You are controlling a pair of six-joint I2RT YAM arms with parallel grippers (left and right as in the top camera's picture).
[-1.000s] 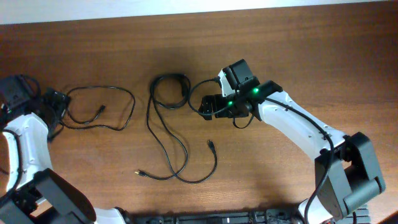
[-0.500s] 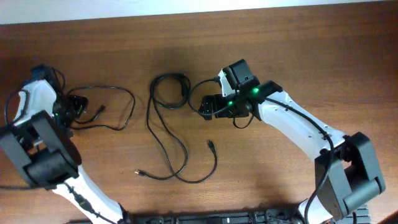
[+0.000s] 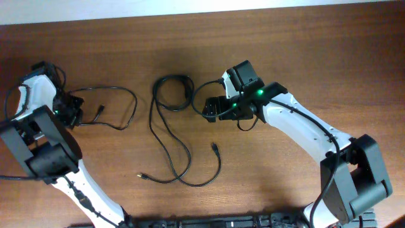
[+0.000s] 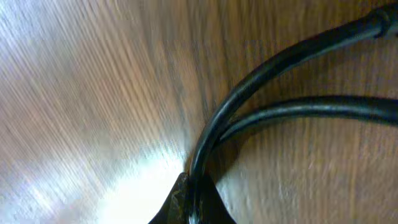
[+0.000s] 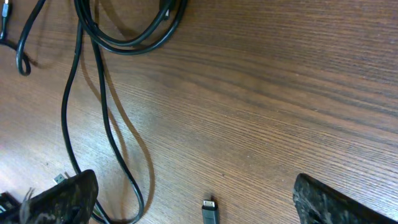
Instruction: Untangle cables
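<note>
- Bench [image 3: 304, 44]: brown wood-grain surface carrying both cables and both arms.
- Right arm [image 3: 297, 123]: reaches from the near right corner to mid-bench. Its end effector [image 3: 210, 109] sits just right of the central coil. The wrist view shows its fingers [image 5: 62, 199] spread wide apart and gripping nothing.
- Left arm [image 3: 35, 92]: stands at the far left edge. Its end effector [image 3: 69, 106] is low at the left end of the left cable. The wrist view shows two black strands meeting at a dark fingertip [image 4: 186, 205]. It is pinching the cable.
- Central cable [image 3: 151, 117]: coiled at mid-bench, trailing nearward in loose curves.
- Left cable [image 3: 135, 104]: one open loop, apart from the central cable.
- Plug end [image 5: 210, 211]: lies on the bench between the right fingers, touching neither.
</note>
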